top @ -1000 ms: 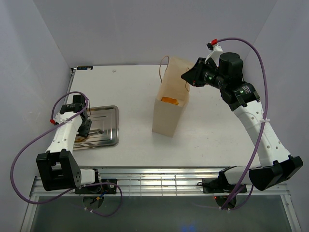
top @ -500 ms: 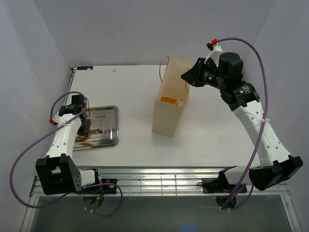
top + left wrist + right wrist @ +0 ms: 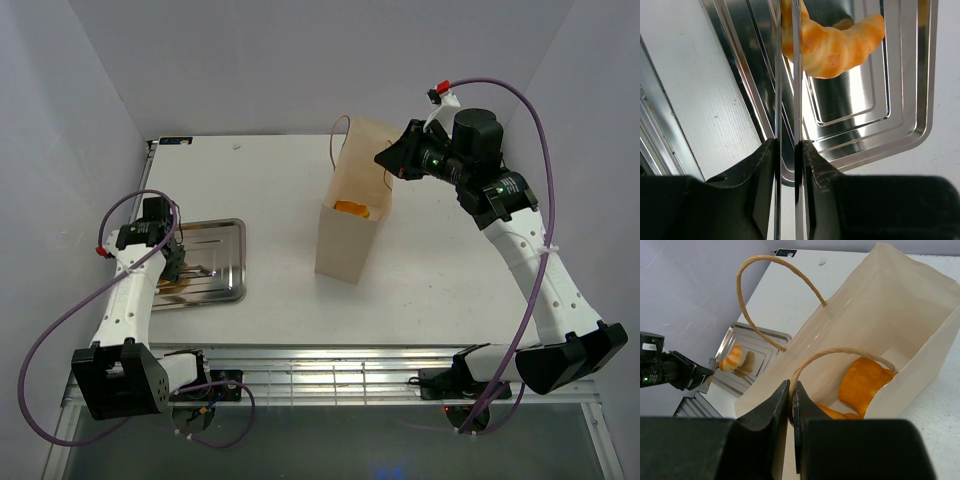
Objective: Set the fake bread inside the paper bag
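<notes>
White counter [image 3: 270, 190], flat silver metal tray [image 3: 228, 285] lying near its left edge, tall cream paper bag [image 3: 345, 240] standing upright near the middle, well apart from the tray

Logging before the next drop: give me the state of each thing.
Bag: upright, mouth open, bread inside.
Bag handle: pinched by right gripper.
Tweezers: squeezed by left gripper.
Tray: flat on table.
Croissant: clamped in tweezers, over tray.
</notes>
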`<state>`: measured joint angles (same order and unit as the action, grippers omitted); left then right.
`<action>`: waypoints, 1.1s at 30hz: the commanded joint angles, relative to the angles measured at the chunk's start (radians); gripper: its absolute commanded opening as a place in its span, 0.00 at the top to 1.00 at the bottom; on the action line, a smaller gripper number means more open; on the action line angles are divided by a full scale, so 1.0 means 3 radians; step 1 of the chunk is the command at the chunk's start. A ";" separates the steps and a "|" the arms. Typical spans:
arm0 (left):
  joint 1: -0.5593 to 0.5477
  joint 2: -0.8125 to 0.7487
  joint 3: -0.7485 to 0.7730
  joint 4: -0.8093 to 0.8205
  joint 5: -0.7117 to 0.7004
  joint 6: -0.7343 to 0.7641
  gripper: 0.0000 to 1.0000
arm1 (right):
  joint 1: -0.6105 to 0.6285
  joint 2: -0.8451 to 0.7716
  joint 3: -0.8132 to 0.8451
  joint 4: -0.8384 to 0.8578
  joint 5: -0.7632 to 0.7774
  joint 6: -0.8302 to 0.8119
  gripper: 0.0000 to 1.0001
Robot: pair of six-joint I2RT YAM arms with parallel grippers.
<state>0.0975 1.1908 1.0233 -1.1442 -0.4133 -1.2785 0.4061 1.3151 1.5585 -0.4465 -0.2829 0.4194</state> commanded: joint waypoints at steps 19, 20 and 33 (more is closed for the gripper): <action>0.0023 -0.0431 0.0245 0.0066 -0.0039 0.0283 1.00 | 0.0022 -0.0109 0.0061 0.0041 0.0053 0.0003 0.88; 0.0023 -0.0487 0.0260 0.0096 -0.0013 0.0309 1.00 | 0.0022 -0.0114 0.0061 0.0041 0.0053 0.0003 0.88; 0.0023 -0.0911 0.0536 0.0511 0.0436 0.0892 1.00 | 0.0022 -0.0099 0.0020 0.0108 0.0043 0.0013 0.88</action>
<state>0.0975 0.9508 1.1336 -1.0672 -0.3428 -1.0855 0.4080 1.3087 1.5585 -0.4461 -0.2714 0.4198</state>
